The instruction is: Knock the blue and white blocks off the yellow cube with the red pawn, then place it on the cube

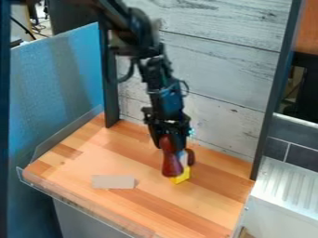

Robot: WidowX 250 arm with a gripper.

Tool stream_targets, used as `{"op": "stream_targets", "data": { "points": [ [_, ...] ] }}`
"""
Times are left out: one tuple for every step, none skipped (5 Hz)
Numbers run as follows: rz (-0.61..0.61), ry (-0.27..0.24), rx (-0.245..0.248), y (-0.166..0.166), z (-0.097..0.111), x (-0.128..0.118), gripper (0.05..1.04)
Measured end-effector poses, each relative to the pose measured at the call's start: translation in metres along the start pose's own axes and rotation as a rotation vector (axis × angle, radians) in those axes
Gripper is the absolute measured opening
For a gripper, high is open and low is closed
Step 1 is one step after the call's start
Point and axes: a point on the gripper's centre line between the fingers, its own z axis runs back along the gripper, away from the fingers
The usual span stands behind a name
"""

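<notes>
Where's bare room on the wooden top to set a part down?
Wooden top: bare in front of the yellow block toward the front right corner, and behind the flat grey piece toward the plank wall. Crowded around the yellow block, with the gripper right at it.

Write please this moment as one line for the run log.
end effector: low, at yellow block | hold: unclear | beige rectangle: flat on wooden tabletop, picture-left of block

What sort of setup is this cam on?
Probably a robotics lab test station: a black robot arm hangs over a wooden tabletop with clear edging along its front, backed by a weathered whitish plank panel.
</notes>
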Motion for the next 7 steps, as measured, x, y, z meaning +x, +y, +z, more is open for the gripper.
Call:
{"op": "stream_targets", "data": {
  "points": [
    [-0.098, -0.058, 0.270, -0.002, 0.023, 0.007, 0.592],
    [-0.163, -0.023, 0.524, -0.011, 0.026, 0.007, 0.592],
    [-0.231, -0.005, 0.755, -0.019, 0.034, 0.013, 0.592],
    [-0.219, 0.005, 0.721, -0.022, 0.031, 0.010, 0.592],
    [-0.159, 0.010, 0.571, -0.019, 0.027, 0.006, 0.593],
    [-0.109, -0.011, 0.462, -0.009, 0.028, 0.004, 0.592],
    [-0.039, -0.052, 0.403, 0.006, 0.036, 0.005, 0.592]
  ]
}}
